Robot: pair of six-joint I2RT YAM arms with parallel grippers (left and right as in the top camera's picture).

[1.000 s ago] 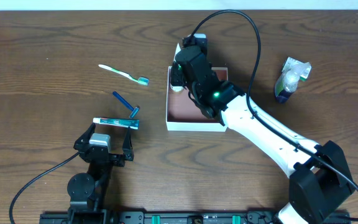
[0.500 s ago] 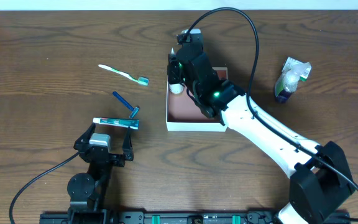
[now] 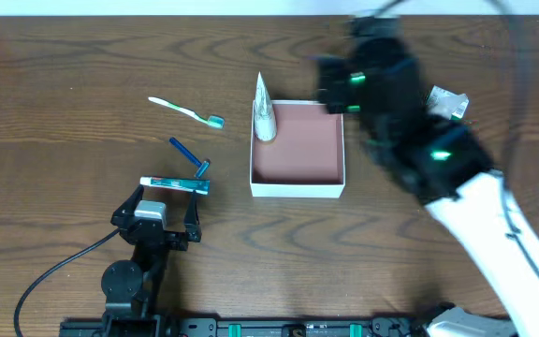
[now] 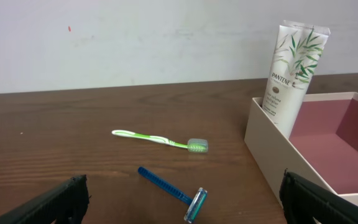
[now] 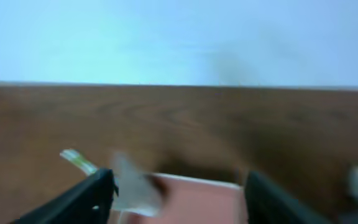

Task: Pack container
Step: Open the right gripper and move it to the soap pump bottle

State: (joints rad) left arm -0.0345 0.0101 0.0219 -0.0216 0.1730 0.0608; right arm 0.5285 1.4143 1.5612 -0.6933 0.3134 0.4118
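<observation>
Container (image 3: pixel 302 150) sits flat on the bench (image 3: pixel 64 56), and a white tube (image 3: pixel 264 117) stands upright in its far-left corner. Off to the container's left are a toothbrush (image 3: pixel 187 110), a blue razor (image 3: pixel 190 156) and a toothpaste tube (image 3: pixel 174 183). Left claw (image 3: pixel 157 211) is out past the container's near-left corner, spread wide, empty. Right claw (image 5: pixel 176 199) is blurry by the far-right corner, fingers wide apart, nothing in them.

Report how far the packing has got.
Done: the Pantene tube stands in a corner of the container. In hand: nothing; the right gripper and left gripper are open and empty. Left: toothbrush, razor, toothpaste tube and wrapped item on the table.
</observation>
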